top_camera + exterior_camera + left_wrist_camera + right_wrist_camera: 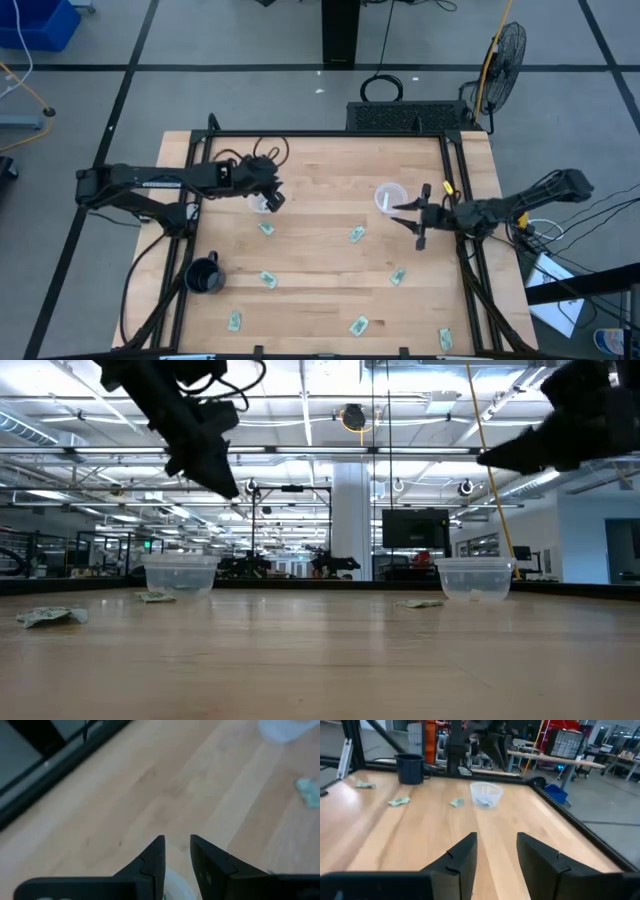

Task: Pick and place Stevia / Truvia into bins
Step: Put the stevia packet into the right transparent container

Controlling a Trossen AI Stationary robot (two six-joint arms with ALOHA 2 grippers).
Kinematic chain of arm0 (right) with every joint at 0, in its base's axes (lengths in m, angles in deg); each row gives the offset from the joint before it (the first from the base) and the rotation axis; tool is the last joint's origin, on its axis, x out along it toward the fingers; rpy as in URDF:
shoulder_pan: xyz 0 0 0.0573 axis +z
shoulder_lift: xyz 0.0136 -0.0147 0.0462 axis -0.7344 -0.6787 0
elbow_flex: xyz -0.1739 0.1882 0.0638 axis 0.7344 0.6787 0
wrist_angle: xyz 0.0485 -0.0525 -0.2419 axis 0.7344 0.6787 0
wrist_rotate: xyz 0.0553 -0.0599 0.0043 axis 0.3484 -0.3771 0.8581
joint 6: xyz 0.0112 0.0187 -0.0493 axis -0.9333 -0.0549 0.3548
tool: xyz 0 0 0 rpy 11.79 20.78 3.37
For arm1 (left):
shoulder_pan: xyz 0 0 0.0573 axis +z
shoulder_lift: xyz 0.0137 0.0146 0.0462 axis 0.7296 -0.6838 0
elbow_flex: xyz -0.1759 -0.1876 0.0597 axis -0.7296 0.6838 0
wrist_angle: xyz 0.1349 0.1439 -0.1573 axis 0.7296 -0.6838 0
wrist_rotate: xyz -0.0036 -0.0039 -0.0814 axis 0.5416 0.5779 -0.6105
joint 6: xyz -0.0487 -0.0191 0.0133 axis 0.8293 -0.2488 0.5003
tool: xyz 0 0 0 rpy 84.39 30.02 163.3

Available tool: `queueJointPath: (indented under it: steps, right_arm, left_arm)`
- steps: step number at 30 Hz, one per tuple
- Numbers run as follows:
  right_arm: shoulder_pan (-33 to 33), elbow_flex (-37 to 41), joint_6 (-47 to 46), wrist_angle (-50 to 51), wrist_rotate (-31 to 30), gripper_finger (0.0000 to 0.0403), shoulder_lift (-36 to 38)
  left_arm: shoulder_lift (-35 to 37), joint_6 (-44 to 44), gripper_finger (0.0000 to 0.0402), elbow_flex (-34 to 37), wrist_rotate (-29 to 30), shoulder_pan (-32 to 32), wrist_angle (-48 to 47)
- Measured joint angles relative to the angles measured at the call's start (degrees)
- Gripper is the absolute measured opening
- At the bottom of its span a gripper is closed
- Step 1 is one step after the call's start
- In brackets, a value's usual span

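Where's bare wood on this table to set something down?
Widest free patch: the centre, between the left clear plastic cup, right clear plastic cup and the pale green packets. Crowded: the front edge, strewn with packets beside the black mug.

Pale matt wood table; clear plastic cups; crinkled paper packets.

We are looking into a large open lab or workshop hall: ceiling lights are glowing over workbenches, a monitor and a standing fan.

Pale green packets, clear cups, black mug.
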Motion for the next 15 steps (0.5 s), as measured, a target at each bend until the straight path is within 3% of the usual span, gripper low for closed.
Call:
queueJointPath:
  steps: [6,12,15]
  right_arm:
    - [0.07,-8.99,0.32,0.46,2.89,0.0134,-19.07]
    - [0.07,-19.45,-0.25,0.61,9.29,0.0134,-40.44]
    - [-0.09,-23.86,-0.98,-0.03,9.34,0.0134,-48.38]
  left_arm:
    - [1.13,-3.78,0.0097,-0.15,-0.01,0.0,5.97]
    - [1.07,-3.95,0.0097,-0.1,-0.01,-0.02,6.2]
    - [1.05,-4.06,0.0097,-0.1,-0.01,-0.17,6.25]
